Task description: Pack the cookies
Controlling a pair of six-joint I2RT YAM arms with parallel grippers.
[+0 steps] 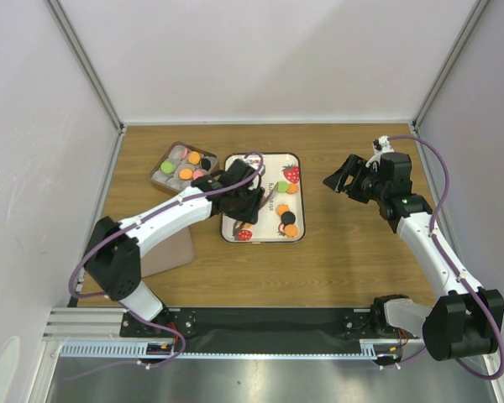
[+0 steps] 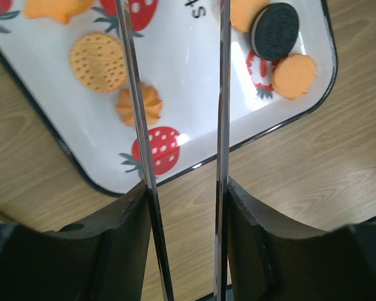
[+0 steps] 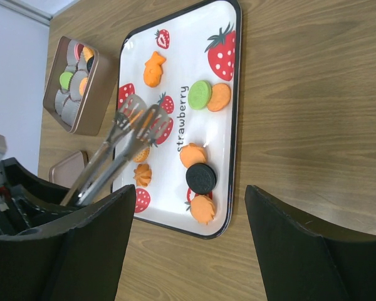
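Note:
Several cookies lie on the white strawberry-print tray [image 1: 265, 164]: a green one [image 3: 199, 94], a black one [image 3: 202, 179] and orange ones [image 3: 203, 209]. My left gripper [image 1: 239, 198] is shut on metal tongs [image 3: 122, 147]. The tongs' two blades [image 2: 138, 125] stand apart over the tray with nothing between them. An orange swirl cookie [image 2: 147, 105] sits beside the left blade. More cookies sit in paper cups in the brown box [image 1: 183, 164]. My right gripper [image 1: 340, 180] hangs open and empty to the right of the tray.
A flat pinkish-brown lid [image 1: 170, 252] lies on the wooden table under my left arm, near the box. White walls close off the back and both sides. A black rail with both arm bases runs along the near edge.

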